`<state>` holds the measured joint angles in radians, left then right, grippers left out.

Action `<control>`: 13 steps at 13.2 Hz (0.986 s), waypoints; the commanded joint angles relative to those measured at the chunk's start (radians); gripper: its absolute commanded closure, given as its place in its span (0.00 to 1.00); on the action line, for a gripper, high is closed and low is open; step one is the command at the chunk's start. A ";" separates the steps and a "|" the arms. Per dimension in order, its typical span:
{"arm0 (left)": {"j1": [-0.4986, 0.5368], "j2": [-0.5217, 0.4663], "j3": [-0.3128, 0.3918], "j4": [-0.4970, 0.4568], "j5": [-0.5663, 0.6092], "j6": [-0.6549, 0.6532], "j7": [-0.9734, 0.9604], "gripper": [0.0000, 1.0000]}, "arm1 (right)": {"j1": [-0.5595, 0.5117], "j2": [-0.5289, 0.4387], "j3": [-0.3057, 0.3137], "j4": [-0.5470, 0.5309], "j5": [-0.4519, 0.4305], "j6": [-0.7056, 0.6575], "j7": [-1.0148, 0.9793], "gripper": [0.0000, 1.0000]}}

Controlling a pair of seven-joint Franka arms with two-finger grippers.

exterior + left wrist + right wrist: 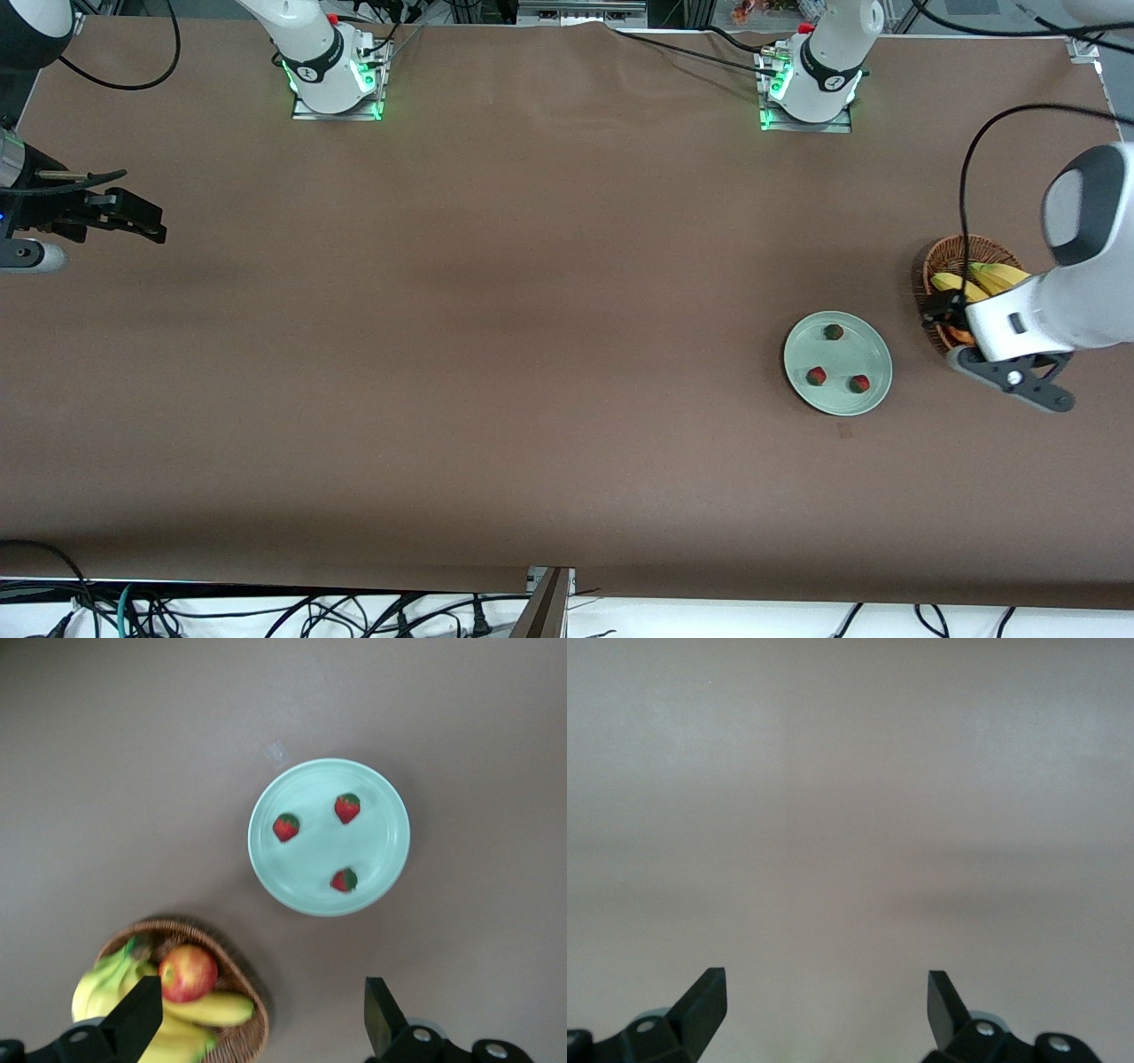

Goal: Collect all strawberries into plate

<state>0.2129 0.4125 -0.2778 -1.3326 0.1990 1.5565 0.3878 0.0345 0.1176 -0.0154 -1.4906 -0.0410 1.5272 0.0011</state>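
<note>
3 red strawberries (346, 807), green tops, on mint plate (390, 837).

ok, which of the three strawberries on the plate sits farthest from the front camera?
The strawberry near the plate's rim on the robots' side. It sits alone, while the other two lie side by side nearer the camera.

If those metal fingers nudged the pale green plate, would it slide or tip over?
The round, shallow, pale mint-green plate would probably slide rather than tip: it sits low and flat on the brown table cloth. The three small red strawberries lying loose on it might roll. It looks light, so likely easy to push.
</note>
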 commanded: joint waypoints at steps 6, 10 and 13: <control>-0.044 -0.173 0.087 0.087 -0.125 -0.142 -0.163 0.00 | -0.011 -0.001 0.012 0.009 0.000 -0.005 -0.012 0.00; -0.218 -0.346 0.281 -0.190 -0.160 0.047 -0.244 0.00 | -0.011 -0.001 0.012 0.009 -0.002 -0.004 -0.013 0.00; -0.247 -0.452 0.296 -0.350 -0.161 0.145 -0.250 0.00 | -0.011 0.000 0.012 0.009 -0.002 -0.002 -0.012 0.00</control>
<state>-0.0031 0.0775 -0.0088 -1.5214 0.0601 1.6293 0.1574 0.0344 0.1184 -0.0140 -1.4906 -0.0409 1.5274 0.0011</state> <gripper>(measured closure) 0.000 0.000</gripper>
